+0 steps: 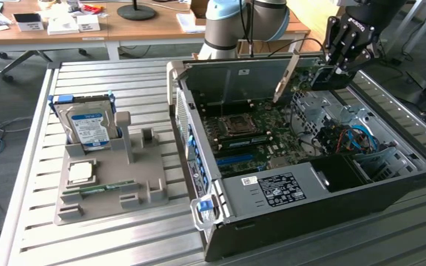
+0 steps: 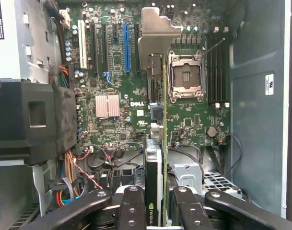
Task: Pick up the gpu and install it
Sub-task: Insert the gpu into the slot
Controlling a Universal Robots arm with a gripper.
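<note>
Above open case (image 1: 331, 215): gpu (image 2: 154, 172) edge-on, clamped between fingers (image 2: 131, 211).

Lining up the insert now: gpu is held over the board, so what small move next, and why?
Probably slide the claw toward the case's rear panel before lowering: the gpu, gripped edge-on, hangs above the board beside the CPU socket, its bracket still short of that panel.

Bright even light, pale sheen on slatted table (image 1: 109, 233), computer case (image 1: 331, 216) seemingly dimmer inside
</note>
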